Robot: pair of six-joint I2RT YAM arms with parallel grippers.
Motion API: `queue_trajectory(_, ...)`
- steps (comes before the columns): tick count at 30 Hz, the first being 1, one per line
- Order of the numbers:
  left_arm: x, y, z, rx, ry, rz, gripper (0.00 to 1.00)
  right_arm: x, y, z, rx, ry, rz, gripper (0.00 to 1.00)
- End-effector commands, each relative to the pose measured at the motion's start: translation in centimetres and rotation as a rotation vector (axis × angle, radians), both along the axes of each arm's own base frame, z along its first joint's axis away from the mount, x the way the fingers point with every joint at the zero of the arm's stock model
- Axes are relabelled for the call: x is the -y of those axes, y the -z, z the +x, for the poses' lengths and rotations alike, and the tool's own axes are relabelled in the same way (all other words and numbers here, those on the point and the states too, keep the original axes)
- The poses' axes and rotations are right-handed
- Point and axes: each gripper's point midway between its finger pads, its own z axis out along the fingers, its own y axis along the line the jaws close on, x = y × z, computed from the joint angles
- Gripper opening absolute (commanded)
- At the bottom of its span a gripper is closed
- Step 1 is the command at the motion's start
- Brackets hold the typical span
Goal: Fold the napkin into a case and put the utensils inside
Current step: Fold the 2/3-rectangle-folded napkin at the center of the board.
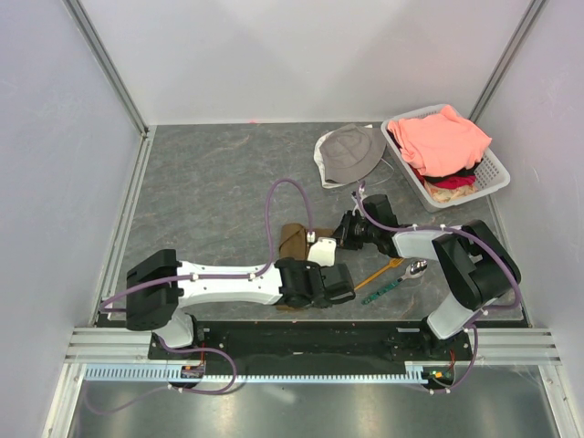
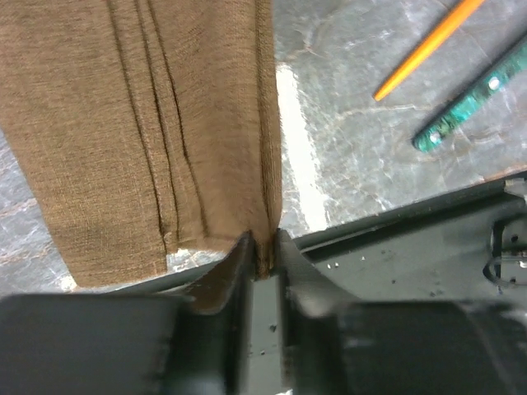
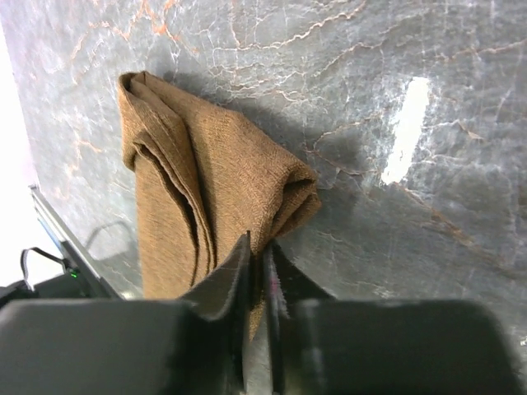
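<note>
The folded brown cloth napkin (image 2: 123, 123) is coarse, matt weave. Beside it, the grey marbled tabletop (image 2: 354, 99) looks smooth and glossy, and the thin orange fork (image 2: 424, 49) is smooth plastic.

I have the napkin (image 1: 294, 239), a plain brown woven cloth, folded lengthwise into a narrow layered strip near the middle of the table's near edge; its near end reaches that edge; its far end is bunched and rounded, not flat. The thin orange fork (image 1: 380, 275) and the slim green patterned spoon (image 1: 390, 288) lie just right of it, close together but apart, both slanting from the near edge toward the far right corner.
</note>
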Motion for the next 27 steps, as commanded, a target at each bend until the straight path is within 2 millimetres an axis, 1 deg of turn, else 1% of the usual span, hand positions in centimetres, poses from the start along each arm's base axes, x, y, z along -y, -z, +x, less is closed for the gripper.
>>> queue_trajectory(1,1.4,-3.6,1.1,0.018,0.022,-0.124,0.34,-0.3,-1.2,1.3,0.067,-0.025,-0.001,0.03)
queue_trajectory(2,1.6,-3.9,1.0,-0.006,0.042,-0.144,0.37,-0.4,-1.2,1.2,0.070,-0.031,-0.003,0.00)
queue_trajectory(3,1.5,-5.1,1.9,0.005,0.034,-0.181,0.38,-0.3,-1.2,1.2,0.067,-0.031,-0.006,0.00)
queue_trajectory(5,1.1,-6.2,3.2,0.002,0.019,-0.229,0.38,-0.4,-1.4,1.3,0.074,-0.039,-0.006,0.00)
queue_trajectory(6,0.7,-6.3,3.7,0.005,0.025,-0.237,0.39,-0.5,-1.5,1.4,0.076,-0.041,-0.007,0.00)
queue_trajectory(7,0.5,-7.3,4.4,0.018,0.020,-0.278,0.38,-0.4,-1.5,1.4,0.073,-0.040,-0.010,0.00)
queue_trajectory(8,-0.4,-7.4,6.1,0.012,-0.019,-0.293,0.34,-0.5,-1.5,1.4,0.069,-0.039,-0.010,0.00)
queue_trajectory(9,-1.3,-6.7,6.8,0.004,-0.033,-0.282,0.31,-0.4,-1.5,1.5,0.067,-0.032,-0.010,0.00)
queue_trajectory(10,-1.4,-7.0,7.9,0.010,-0.047,-0.314,0.27,-0.4,-1.6,1.5,0.069,-0.026,-0.008,0.00)
queue_trajectory(11,-2.4,-6.7,9.7,0.008,-0.084,-0.322,0.21,-0.4,-1.7,1.6,0.063,-0.014,-0.002,0.00)
queue_trajectory(12,-2.9,-5.9,10.6,0.011,-0.092,-0.308,0.18,-0.4,-1.8,1.7,0.067,-0.005,-0.005,0.00)
queue_trajectory(13,-3.1,-5.0,11.6,0.006,-0.101,-0.296,0.15,-0.5,-1.8,1.6,0.065,-0.003,-0.005,0.00)
queue_trajectory(14,-3.9,-4.4,13.0,0.012,-0.131,-0.272,0.11,-0.5,-1.8,1.7,0.060,0.004,-0.006,0.00)
queue_trajectory(16,-4.1,-4.0,14.3,0.036,-0.138,-0.238,0.09,-0.7,-1.8,1.7,0.048,0.006,-0.014,0.00)
queue_trajectory(17,-4.3,-2.9,15.3,0.052,-0.150,-0.197,0.08,-0.7,-2.0,1.8,0.042,0.011,-0.018,0.00)
queue_trajectory(18,-4.3,-2.6,15.8,0.062,-0.160,-0.185,0.07,-0.8,-1.9,1.7,0.037,0.013,-0.024,0.00)
queue_trajectory(19,-4.2,-2.0,16.1,0.059,-0.164,-0.176,0.07,-0.9,-1.9,1.7,0.035,0.011,-0.023,0.00)
queue_trajectory(20,-4.1,-0.8,16.5,0.041,-0.166,-0.164,0.06,-0.9,-1.9,1.7,0.027,0.014,-0.027,0.00)
queue_trajectory(22,-4.2,0.0,17.1,0.050,-0.184,-0.151,0.06,-0.8,-1.8,1.8,0.026,0.024,-0.044,0.00)
queue_trajectory(23,-4.1,0.8,17.5,0.050,-0.190,-0.143,0.05,-0.9,-1.8,1.8,0.021,0.026,-0.046,0.00)
queue_trajectory(25,-4.2,1.7,17.9,0.053,-0.197,-0.124,0.05,-1.0,-2.1,1.9,0.027,0.030,-0.054,0.00)
queue_trajectory(27,-4.4,3.4,18.2,0.034,-0.210,-0.095,0.04,-1.4,-2.6,1.8,0.032,0.030,-0.055,0.00)
